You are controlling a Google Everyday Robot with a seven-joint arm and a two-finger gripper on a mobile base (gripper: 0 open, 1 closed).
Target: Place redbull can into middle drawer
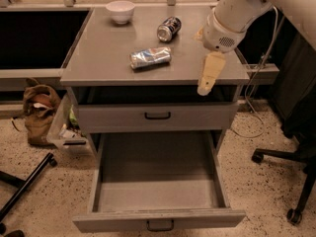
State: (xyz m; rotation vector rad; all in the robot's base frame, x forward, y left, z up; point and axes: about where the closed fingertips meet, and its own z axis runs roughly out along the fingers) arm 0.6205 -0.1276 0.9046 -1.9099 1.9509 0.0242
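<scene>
The redbull can point(150, 57), silver and light blue, lies on its side near the front middle of the grey counter top point(98, 53). The middle drawer point(158, 186) is pulled wide open below, with a bare flat grey bottom and a small dark handle point(160, 225) on its front. My gripper point(205, 85) hangs from the white arm point(232, 19) over the counter's front right edge, to the right of the can and apart from it. It holds nothing that I can see.
A dark blue-and-black can point(168, 28) lies on its side behind the redbull can. A white bowl point(121, 10) stands at the counter's back. The upper drawer front point(123, 117) is closed. A brown bag point(39, 112) and an office chair base point(291, 181) stand on the floor.
</scene>
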